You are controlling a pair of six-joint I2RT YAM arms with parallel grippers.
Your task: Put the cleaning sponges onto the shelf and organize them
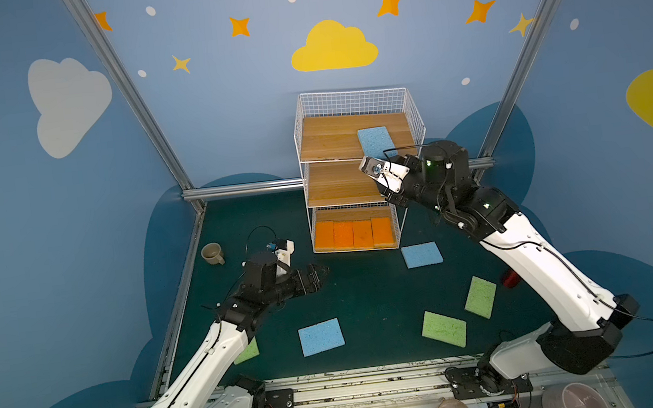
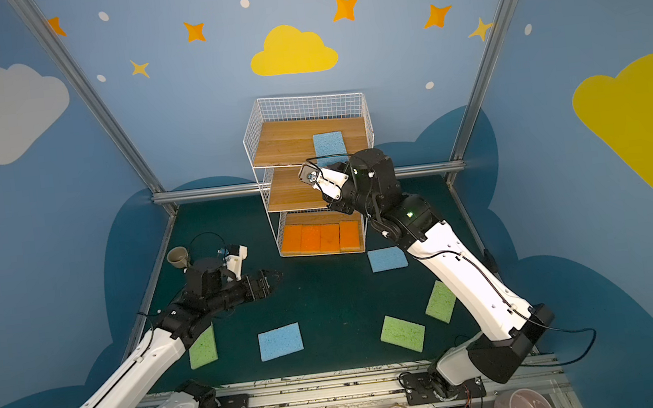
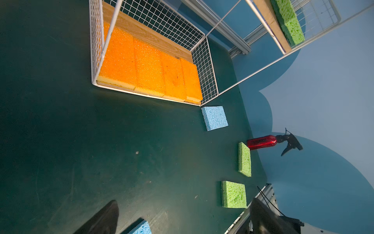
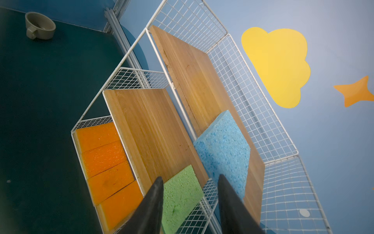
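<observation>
Black tapered jaws of the right gripper (image 4: 190, 177) stand partly apart, gripping nothing, just beside the porous light-blue rectangular sponge (image 4: 224, 145) lying askew at the right of the top wooden board (image 1: 330, 137) of the white wire-grid shelf (image 1: 351, 101). Placing looks done; the next move likely calls for fetching the loose blue sponge (image 1: 422, 254) from the dark mat (image 1: 368, 292), or squaring this one. Left gripper (image 1: 318, 275) hovers wide open, empty.

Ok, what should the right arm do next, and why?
Probably close the right end effector and push the blue sponge further in: its jaws stand apart with nothing between them, and the blue sponge lies on the top board. A second blue sponge waits on the table nearby.
</observation>
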